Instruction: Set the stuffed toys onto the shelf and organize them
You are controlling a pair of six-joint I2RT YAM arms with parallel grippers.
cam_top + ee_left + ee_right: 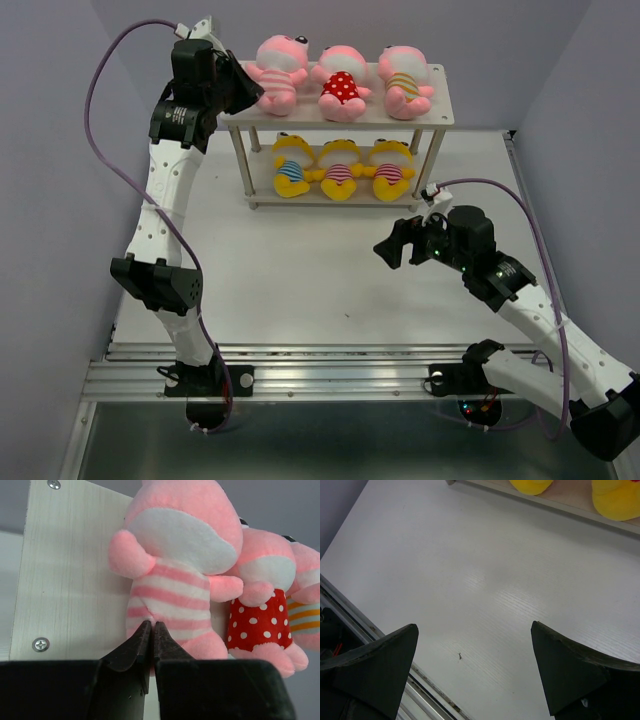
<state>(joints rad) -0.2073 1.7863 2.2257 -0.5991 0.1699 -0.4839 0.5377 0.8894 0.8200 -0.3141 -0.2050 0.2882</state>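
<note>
The shelf (440, 112) stands at the back of the table. Three pink toys lie on its top board: a pink-striped one (277, 72), a red polka-dot one (340, 84), an orange-striped one (405, 82). Three yellow toys lie on the lower board: blue-striped (289, 167), pink-striped (340, 170), pink-striped (390, 170). My left gripper (250, 92) is shut and empty, its tips at the lower edge of the pink-striped toy (170, 590) on the top board (65, 580). My right gripper (398, 243) is open and empty above the table, in front of the shelf.
A metal rail (330, 375) runs along the table's near edge. Grey walls close in the left, right and back. In the right wrist view the feet of two yellow toys (615, 497) show on the lower board.
</note>
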